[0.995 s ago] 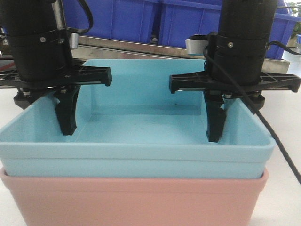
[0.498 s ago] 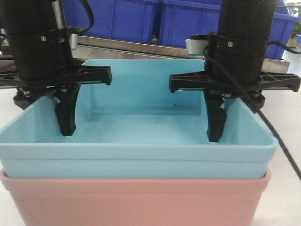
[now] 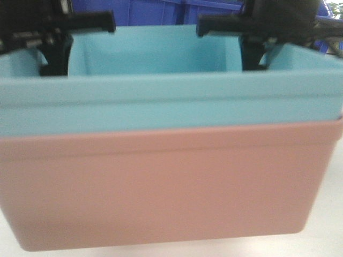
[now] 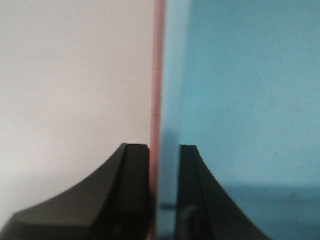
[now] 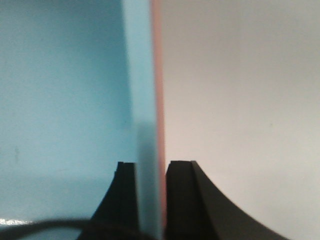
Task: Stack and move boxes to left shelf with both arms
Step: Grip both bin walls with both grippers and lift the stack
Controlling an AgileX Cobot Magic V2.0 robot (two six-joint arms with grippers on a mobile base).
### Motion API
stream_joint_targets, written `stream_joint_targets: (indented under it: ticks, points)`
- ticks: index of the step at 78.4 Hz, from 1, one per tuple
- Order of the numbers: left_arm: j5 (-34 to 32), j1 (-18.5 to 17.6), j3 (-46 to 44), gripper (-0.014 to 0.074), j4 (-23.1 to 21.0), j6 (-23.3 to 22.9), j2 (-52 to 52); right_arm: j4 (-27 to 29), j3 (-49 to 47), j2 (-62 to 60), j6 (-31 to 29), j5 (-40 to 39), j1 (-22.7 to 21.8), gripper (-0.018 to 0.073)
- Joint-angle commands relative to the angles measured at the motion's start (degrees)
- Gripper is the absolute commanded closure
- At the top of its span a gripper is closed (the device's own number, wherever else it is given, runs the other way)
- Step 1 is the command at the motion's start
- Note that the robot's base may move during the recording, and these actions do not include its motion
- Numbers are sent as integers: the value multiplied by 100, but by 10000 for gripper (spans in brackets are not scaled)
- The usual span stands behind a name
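Firmly, two grippers (image 4: 161,150) (image 5: 152,164) clamp two stacked boxes (image 3: 161,182) (image 3: 161,101).

Sky-blue tub (image 3: 161,99), salmon-pink tub (image 3: 161,187)

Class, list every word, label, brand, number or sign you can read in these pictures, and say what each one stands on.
None: no view shows any readable text.
The blue tub, pink tub, dark blue crates, left gripper and right gripper bear no visible print; the front view is blurred.
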Motion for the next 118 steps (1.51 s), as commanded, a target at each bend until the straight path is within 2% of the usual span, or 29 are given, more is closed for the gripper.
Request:
stream_joint_targets:
  ticks: [1,10,25,49,73,90,102,118]
  points:
    - [293,-158,-195,589,80,-244,-533,-166,-189,-556,91,-86,115,503]
    - [505,-377,-170,589,143,-468,-667,-275,-189,-773,310,66,348,503]
    - [584,-707,-21,589,428,-771,-827,-803,-52,-1034,852,188,753,503]
    - [673,-1206,242,596,426,-979,-929,-781,795,-1574,1336,199,1375,503]
    - [673,-1636,765,596,395,-1436,-1414,-725,1091,-1972,1580,308,1637,503]
    - [673,-1692,860,596,423,-1467,-1685,-725,1249,-2113,1746,245,1870,503]
    - [673,-1692,860,596,604,-1467,-1724,-718,1268,-2113,1776,122,1871,503]
    - [673,-1692,860,596,574,-1467,-1724,-718,1268,-2113,1776,128,1871,503]
